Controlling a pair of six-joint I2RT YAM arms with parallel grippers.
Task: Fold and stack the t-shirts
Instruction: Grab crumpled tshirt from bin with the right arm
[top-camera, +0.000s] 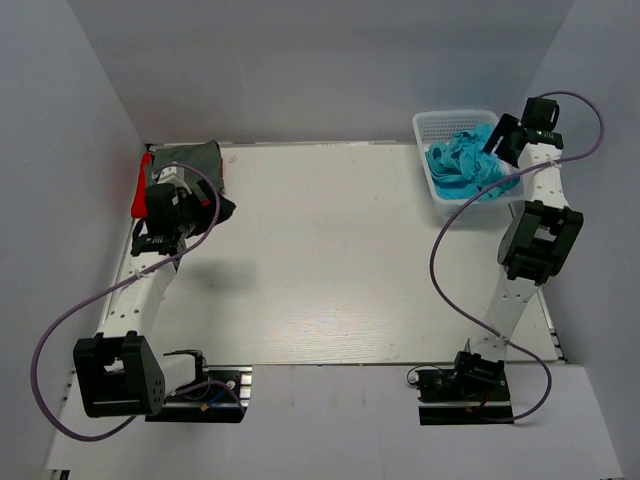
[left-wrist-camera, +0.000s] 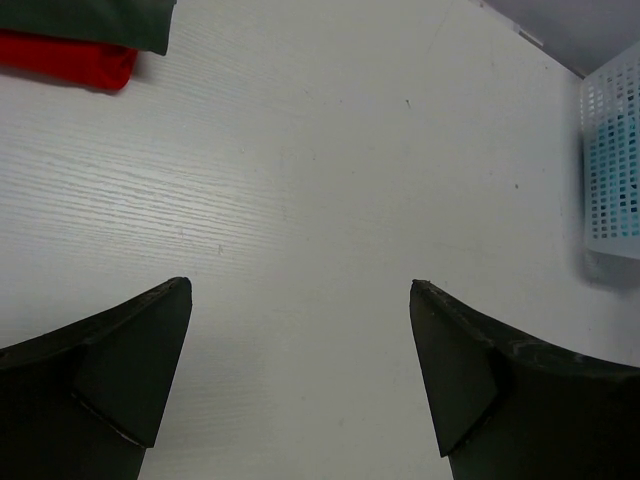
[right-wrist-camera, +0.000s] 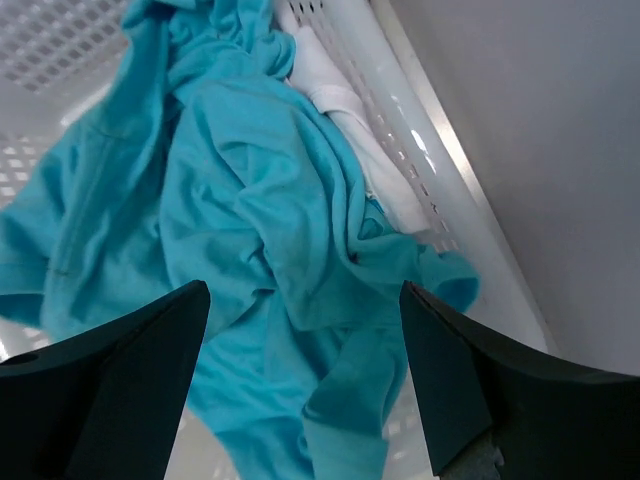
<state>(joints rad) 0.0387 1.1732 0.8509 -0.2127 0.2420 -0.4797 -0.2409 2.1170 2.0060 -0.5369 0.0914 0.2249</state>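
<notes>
The turquoise t-shirts (top-camera: 465, 165) are lying crumpled in a loose, wrinkled heap inside the white mesh basket (top-camera: 432, 126) at the upper right of the top view. A white t-shirt (right-wrist-camera: 345, 120) is sitting bunched between them and the basket wall. At the upper left, a folded dark grey t-shirt (top-camera: 190, 160) is lying on a red t-shirt (top-camera: 142, 188), whose edge is sticking out on the left.

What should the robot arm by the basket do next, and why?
Probably lower the right claw and close it on the turquoise t-shirt. Its jaws stand open over the crumpled pile in the white mesh basket, holding nothing, and a shirt must come out before any folding.
</notes>
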